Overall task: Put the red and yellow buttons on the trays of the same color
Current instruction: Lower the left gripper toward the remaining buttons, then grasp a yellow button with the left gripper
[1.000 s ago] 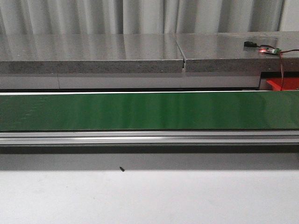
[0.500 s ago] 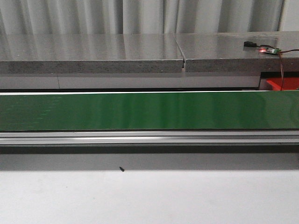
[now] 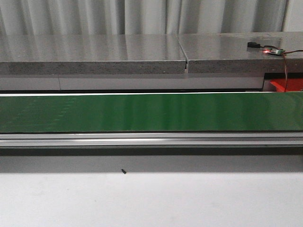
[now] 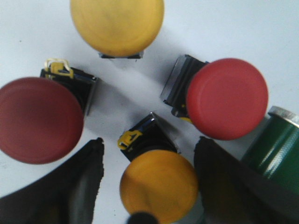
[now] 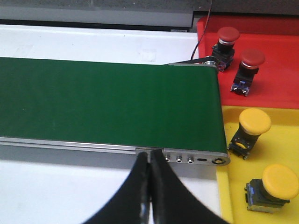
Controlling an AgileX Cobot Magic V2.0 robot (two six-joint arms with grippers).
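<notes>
Yellow button (image 4: 159,185) sits between the spread left hand (image 4: 148,179); right hand (image 5: 149,186) pressed together.

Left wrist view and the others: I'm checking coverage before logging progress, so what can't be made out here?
- Front view: neither arm, no button shows; the red tray is only a corner behind the green belt, cut by the edge.
- Left wrist view: the lower red button and a green cylinder are cut by the edges; the left pincer fingers hide the surface beneath.
- Right wrist view: the yellow tray runs off-frame, so its full count is unknown.
</notes>
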